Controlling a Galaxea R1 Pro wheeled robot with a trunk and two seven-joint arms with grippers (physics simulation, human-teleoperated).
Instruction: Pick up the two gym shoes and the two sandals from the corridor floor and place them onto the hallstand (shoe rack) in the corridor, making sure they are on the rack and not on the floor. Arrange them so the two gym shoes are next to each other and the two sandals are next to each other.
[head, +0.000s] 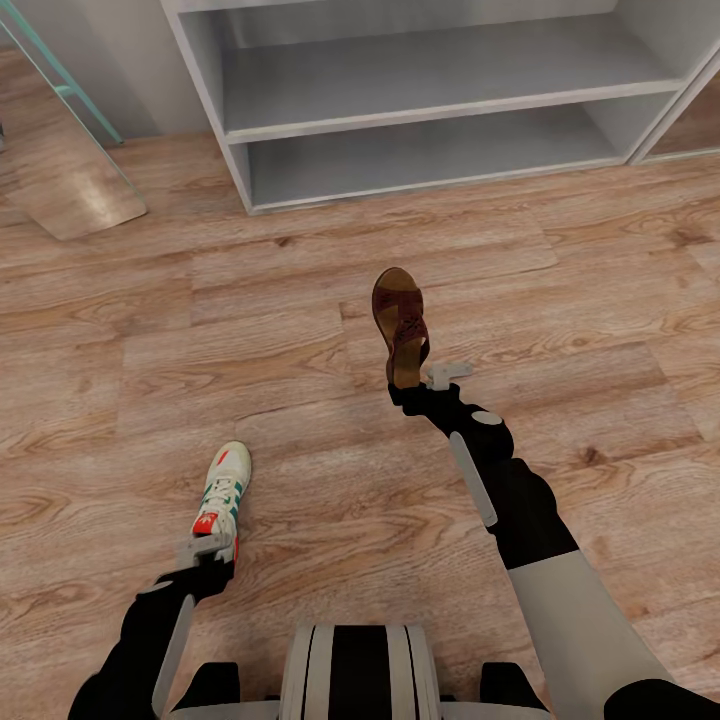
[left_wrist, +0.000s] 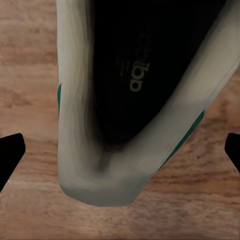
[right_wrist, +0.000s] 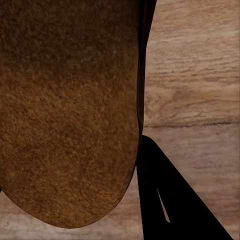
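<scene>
A gym shoe lies on the corridor floor between the robot and the hallstand, whose two open shelves are bare; a teal-framed mirror stands to the rack's left against a pale wall. The right gripper grasps a brown sandal by its heel, toe aimed at the rack, well short of it. The left gripper is open around the gym shoe's heel, farther from the rack still; its dark fingertips flank the shoe, wide open, not yet touching it
</scene>
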